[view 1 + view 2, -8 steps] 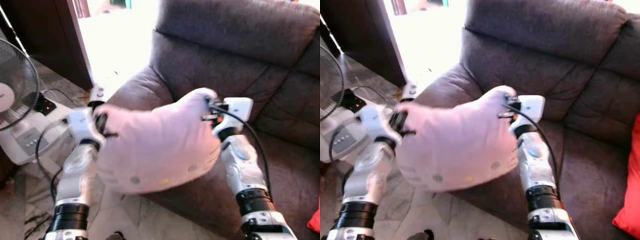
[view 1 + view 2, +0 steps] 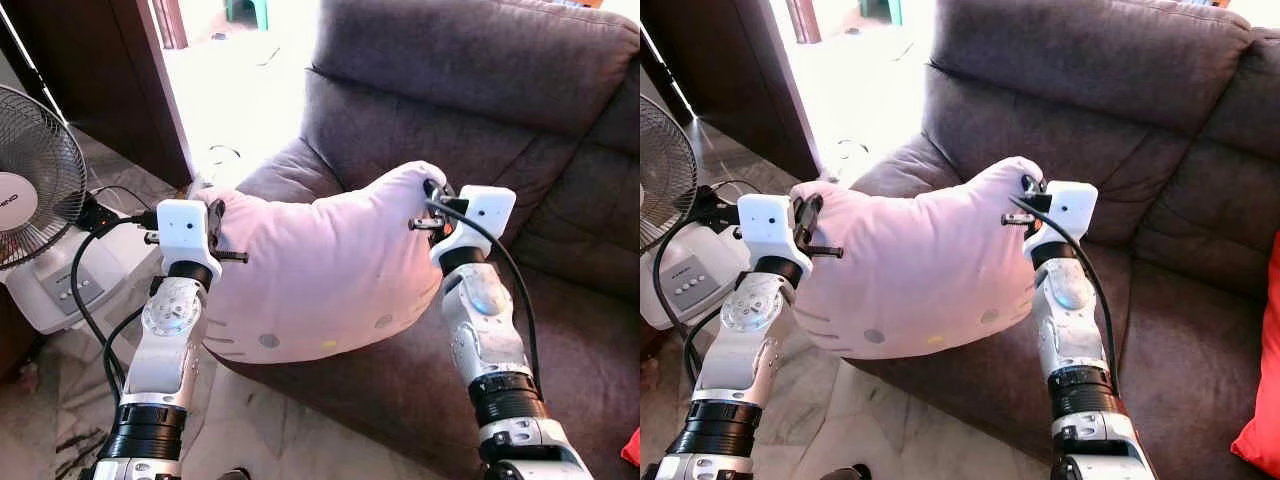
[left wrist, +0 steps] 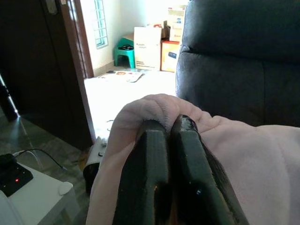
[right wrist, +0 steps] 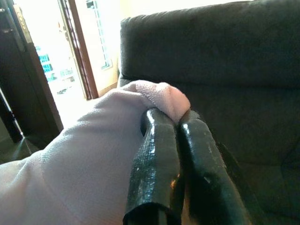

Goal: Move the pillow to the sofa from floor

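Note:
A pale pink pillow [image 2: 320,270] with small coloured dots hangs in the air between my two arms, over the front edge of the dark brown sofa [image 2: 500,120]. My left gripper [image 2: 213,218] is shut on the pillow's left corner. My right gripper [image 2: 432,195] is shut on its upper right corner. In the left wrist view the black fingers [image 3: 150,173] pinch a fold of pink fabric [image 3: 154,108]. In the right wrist view the fingers [image 4: 161,164] clamp the pillow's corner [image 4: 161,96] in front of the sofa back [image 4: 225,51].
A standing fan [image 2: 30,190] and a white box with a cable [image 2: 70,285] stand on the floor at left. A dark door frame [image 2: 150,80] opens onto a bright room behind. A red cushion [image 2: 1262,380] lies on the sofa at far right.
The pillow has risen a little and swung toward the sofa, with both grippers still holding its corners. The blur has gone and the camera has shifted slightly.

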Robot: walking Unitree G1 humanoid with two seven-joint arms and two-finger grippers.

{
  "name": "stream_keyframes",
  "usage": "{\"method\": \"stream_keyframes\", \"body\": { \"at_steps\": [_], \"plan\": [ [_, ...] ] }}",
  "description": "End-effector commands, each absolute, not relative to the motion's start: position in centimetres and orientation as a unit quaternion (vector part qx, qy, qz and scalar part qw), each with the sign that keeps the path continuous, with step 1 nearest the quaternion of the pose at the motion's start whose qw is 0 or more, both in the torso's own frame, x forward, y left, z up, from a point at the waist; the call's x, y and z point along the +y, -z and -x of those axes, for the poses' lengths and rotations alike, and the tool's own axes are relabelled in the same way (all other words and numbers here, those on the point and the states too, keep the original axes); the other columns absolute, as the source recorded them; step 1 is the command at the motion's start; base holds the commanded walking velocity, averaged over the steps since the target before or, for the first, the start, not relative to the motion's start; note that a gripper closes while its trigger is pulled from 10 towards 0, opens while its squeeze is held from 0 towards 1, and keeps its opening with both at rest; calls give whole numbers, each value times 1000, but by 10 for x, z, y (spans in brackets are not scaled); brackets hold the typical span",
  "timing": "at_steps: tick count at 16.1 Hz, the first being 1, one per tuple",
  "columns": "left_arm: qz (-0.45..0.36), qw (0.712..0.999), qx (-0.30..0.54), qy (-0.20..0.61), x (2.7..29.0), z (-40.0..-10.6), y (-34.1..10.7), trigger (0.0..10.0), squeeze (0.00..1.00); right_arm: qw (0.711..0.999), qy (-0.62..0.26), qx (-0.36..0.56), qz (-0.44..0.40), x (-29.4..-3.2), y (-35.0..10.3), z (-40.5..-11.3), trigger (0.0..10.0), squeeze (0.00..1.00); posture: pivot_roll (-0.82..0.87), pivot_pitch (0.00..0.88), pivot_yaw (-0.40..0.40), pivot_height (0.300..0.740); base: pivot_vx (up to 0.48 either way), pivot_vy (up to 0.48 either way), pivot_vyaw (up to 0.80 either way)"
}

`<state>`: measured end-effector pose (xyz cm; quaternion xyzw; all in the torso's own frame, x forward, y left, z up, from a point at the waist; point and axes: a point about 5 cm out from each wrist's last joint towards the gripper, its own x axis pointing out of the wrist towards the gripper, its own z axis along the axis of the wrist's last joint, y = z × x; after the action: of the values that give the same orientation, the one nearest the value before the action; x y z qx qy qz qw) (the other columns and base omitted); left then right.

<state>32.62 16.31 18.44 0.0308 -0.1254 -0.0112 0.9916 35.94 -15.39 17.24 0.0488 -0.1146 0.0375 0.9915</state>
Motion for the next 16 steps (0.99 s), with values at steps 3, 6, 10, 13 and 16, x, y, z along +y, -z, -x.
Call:
{"method": "stream_keyframes", "body": {
  "at_steps": [3,6,10,13,16],
  "plan": [
    [-34,983,-181,25,152,-327,-210,10000,0,985,-52,-161,-43,-148,-198,-364,10000,0,117,95,-58,740,81,0,-506],
    [-38,984,-171,31,150,-326,-206,10000,0,985,-65,-150,-62,-140,-196,-366,10000,0,119,101,-64,740,246,0,-233],
    [-38,984,-171,33,150,-327,-207,10000,0,983,-77,-156,-49,-136,-196,-364,10000,0,119,100,-65,740,247,0,-172],
    [-39,984,-169,37,149,-327,-206,10000,0,983,-83,-150,-59,-135,-195,-365,10000,0,120,101,-67,740,250,0,-225],
    [-38,984,-168,40,148,-327,-206,10000,0,983,-91,-151,-52,-132,-193,-363,10000,0,123,98,-68,740,249,0,0]
  ]
}}
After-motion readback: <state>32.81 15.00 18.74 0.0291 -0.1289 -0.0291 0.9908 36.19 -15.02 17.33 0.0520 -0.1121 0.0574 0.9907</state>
